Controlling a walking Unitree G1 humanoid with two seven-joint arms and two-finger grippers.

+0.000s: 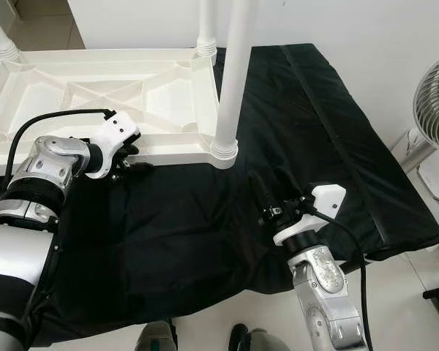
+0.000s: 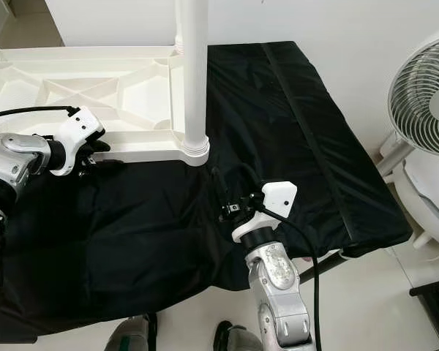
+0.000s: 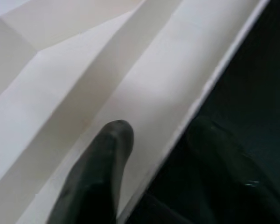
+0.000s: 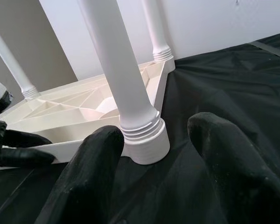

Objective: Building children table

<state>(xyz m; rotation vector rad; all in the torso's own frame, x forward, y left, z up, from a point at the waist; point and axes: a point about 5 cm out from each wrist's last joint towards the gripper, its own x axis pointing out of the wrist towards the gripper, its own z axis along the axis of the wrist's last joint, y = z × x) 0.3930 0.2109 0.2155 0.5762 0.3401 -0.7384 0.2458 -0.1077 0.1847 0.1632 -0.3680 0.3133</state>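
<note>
White table top (image 1: 132, 95), flipped upside down on black cloth (image 1: 205, 234), ribs showing, on the left and far part of the cloth. Three round white legs standing up from corners: far left leg (image 1: 0, 36), far leg (image 1: 207, 29), near leg (image 1: 233, 80) with ringed base at the near right corner.

Left gripper (image 1: 128, 157) at the near edge of table top, open astride that rim: one finger (image 3: 107, 158) on the white plastic, other finger on the dark cloth side, rim between.

Right gripper (image 1: 271, 190) low over the cloth, just in front of near leg, pointing at it, not touching. Fingers (image 4: 91, 172) spread apart, nothing between, ringed base seen in the gap.

Far right: white fan (image 2: 432, 95) on the floor beside the cloth. White wall (image 1: 351, 29) behind.
</note>
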